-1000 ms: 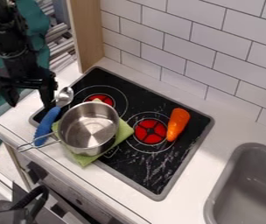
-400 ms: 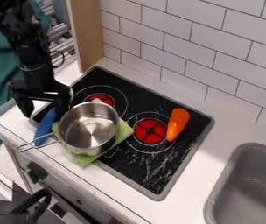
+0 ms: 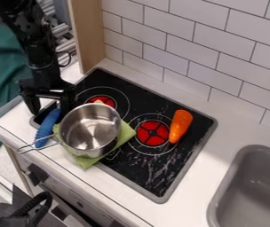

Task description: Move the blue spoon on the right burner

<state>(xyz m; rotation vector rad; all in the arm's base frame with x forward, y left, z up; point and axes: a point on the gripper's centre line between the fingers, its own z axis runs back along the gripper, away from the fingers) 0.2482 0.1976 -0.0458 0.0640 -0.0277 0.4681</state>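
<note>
White rectangular tiles (image 3: 179,48) cover the wall behind a pale counter (image 3: 220,168), with an upright wooden panel (image 3: 88,33) at the wall's left end. Set into the counter is a black cooktop (image 3: 134,168) with two red burners.

From the upper left, the black robot arm (image 3: 33,44) slants down to the cooktop's left corner. Its gripper (image 3: 51,110) points downward, fingers spread wide and closed on nothing yet, one on each side of the blue spoon's upper part.

The blue spoon (image 3: 46,129) lies at the left, over the cooktop's edge and the counter, its handle slanting toward the front; the gripper hides its bowl. It is well apart from the right burner (image 3: 152,133).

Between spoon and right burner stands a shiny metal pot (image 3: 90,128) on a green cloth (image 3: 125,134), its wire handle (image 3: 36,146) reaching left to the lower end of the spoon. An orange carrot (image 3: 180,125) lies at the right burner's right side. A gray sink (image 3: 253,177) is at lower right.
</note>
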